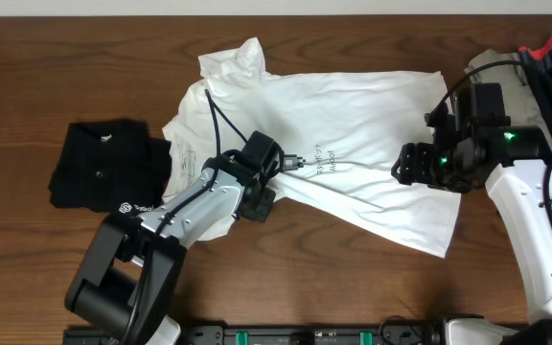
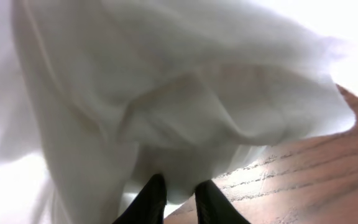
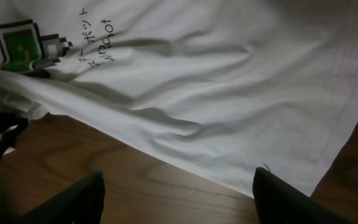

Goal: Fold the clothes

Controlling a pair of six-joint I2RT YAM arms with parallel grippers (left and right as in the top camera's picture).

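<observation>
the t-shirt [image 1: 353, 105] lies spread across the middle of the table [image 1: 56, 67], collar at the far left, hem to the right (slightly askew). a folded garment [image 1: 103, 165] lies to its left, touching its sleeve. more garments [image 1: 549, 46] lie at the far right corner. the left gripper [image 1: 293, 165] sits at the shirt's near edge, the right gripper [image 1: 402, 171] over its right part.
</observation>
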